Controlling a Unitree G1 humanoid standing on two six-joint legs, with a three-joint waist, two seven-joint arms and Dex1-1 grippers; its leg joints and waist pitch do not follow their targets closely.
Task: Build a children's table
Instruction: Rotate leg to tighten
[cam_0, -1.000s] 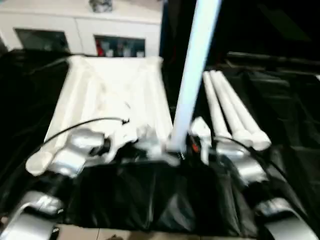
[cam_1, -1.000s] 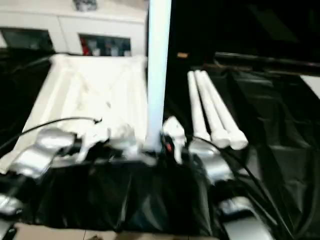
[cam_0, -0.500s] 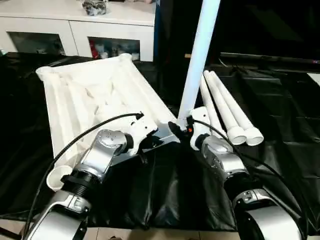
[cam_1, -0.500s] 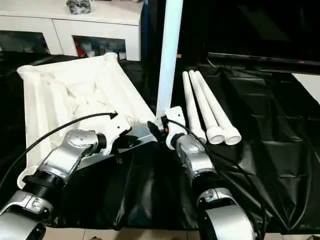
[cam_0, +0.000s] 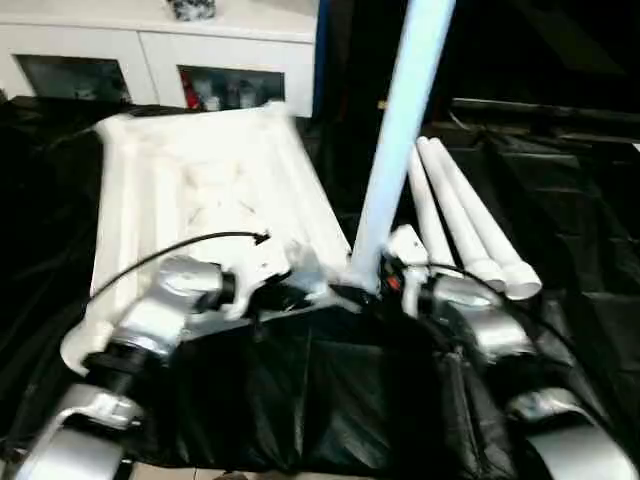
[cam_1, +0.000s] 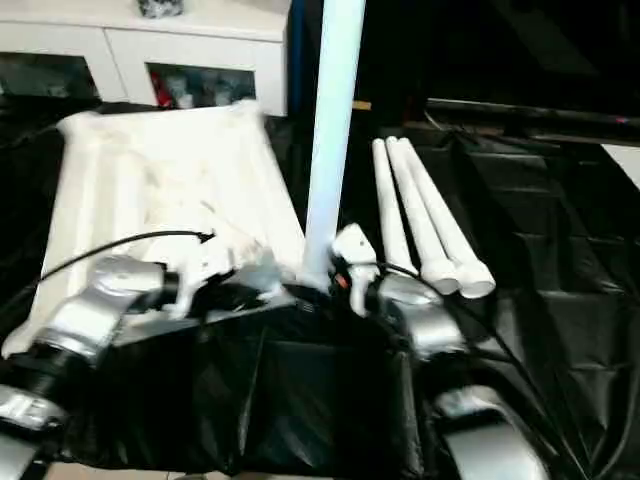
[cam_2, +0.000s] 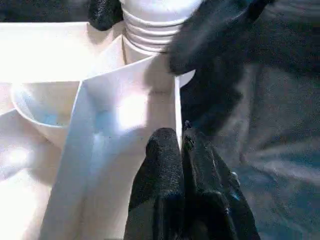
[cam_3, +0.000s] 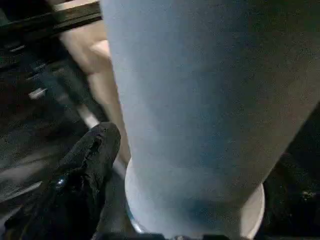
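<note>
- Black plastic sheeting (cam_0: 330, 400) is seen spread over the whole work surface; a white cabinet with glass doors (cam_0: 190, 70) is recorded along the upper left edge of the head views.
- The large white plastic rectangular tabletop (cam_0: 200, 190), ribbed underside up, is found lying on the sheeting in the left half of the frame, one round corner socket (cam_0: 85, 350) showing at its lower left.
- One long white tapered tube leg (cam_0: 400, 130) is observed standing upright at the tabletop's near right corner, running out of the top of the frame at centre.
- In the left wrist view, the ridged lower end of this upright leg (cam_2: 152, 22) is seen seated at the corner socket beside the ribs.
- Three further white tube legs (cam_0: 465, 225) are noted lying side by side on the sheeting to the right of centre, their wider ends toward the camera.
- The left gripper (cam_2: 182, 150) is recorded clenched, its two black fingers pressed together at the tabletop's edge rib near that corner; whether the rib is pinched between them cannot be told.
- The right gripper (cam_0: 385, 275) is found at the base of the upright leg, one black finger (cam_3: 87, 160) lying just beside the leg wall; the claw is open, not grasping the leg.
</note>
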